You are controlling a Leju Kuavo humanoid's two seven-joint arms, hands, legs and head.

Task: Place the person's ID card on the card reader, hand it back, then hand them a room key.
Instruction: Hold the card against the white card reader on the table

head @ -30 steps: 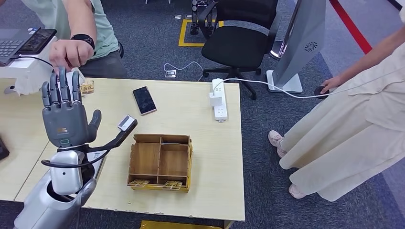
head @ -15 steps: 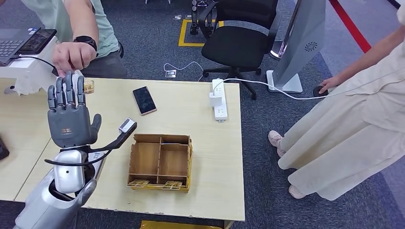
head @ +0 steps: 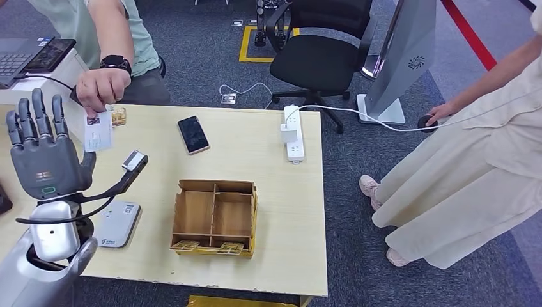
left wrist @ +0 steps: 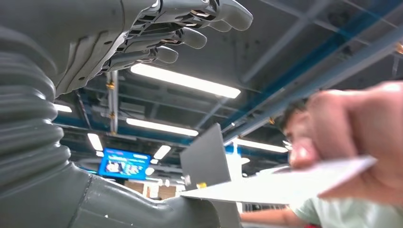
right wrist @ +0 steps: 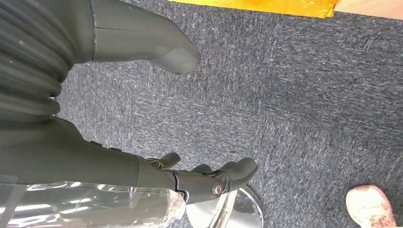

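My left hand (head: 41, 157) is raised over the table's left end, fingers (left wrist: 190, 35) spread and upright, holding nothing. A person's hand (head: 99, 86) with a black watch holds a white ID card (head: 98, 132) just beside it. In the left wrist view the ID card (left wrist: 285, 183) lies between my fingers and thumb, its near edge close to the thumb, pinched by the person's hand (left wrist: 361, 137). The white card reader (head: 117, 224) lies flat on the table below my hand. Key cards (head: 185, 245) sit in the wooden box (head: 214, 217). My right hand (right wrist: 95, 161) hangs over the carpet, holding nothing.
A phone (head: 193, 134) and a white power strip (head: 293, 134) lie on the far part of the table (head: 281, 211). A laptop (head: 16, 57) is at far left. A second person in cream clothes (head: 473, 166) stands to the right. A black chair (head: 319, 57) stands beyond the table.
My left hand has moved left, uncovering the card reader. The person's hand has come down and now holds the ID card beside my hand.
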